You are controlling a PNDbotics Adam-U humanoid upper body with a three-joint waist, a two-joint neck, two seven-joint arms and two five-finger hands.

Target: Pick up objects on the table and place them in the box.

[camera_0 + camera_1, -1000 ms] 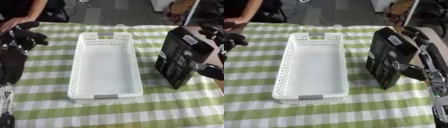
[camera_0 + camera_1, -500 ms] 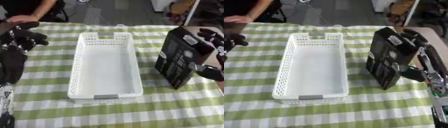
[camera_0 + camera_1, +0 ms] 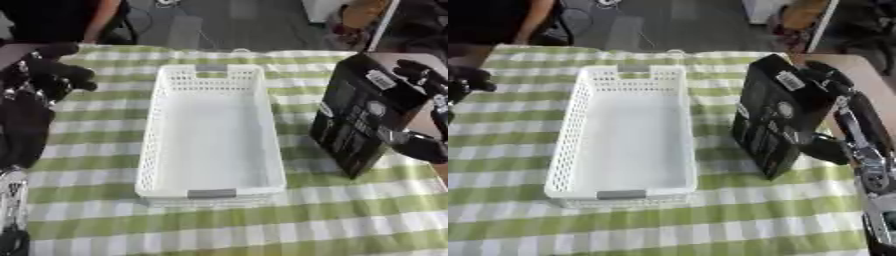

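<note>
Nearest me, the green-and-white checked tablecloth (image 3: 262, 235) is bare along the front edge. Just past it sits the white basket (image 3: 562, 165), long side running away from me, nothing inside yet, so I judge the task barely started: no object placed, everything still to do.

To the right of the basket, close but not touching it, my right hand (image 3: 842, 120) is closing around the black box (image 3: 776, 117). The thumb sits low on the box's right side, the fingers curl over its top far corner. The box stands upright, its base flat on the cloth. What's left: grip it, lift it, carry it left over the rim, set it down inside. It looks tall against the basket walls, so it probably needs laying flat.

My left hand (image 3: 48, 75) is at the far left edge, beside the basket's far end, fingers spread, holding nothing.

Labels: the box has a small white sticker (image 3: 787, 79) near its top and pale print on the front face, unreadable. No brand legible.
</note>
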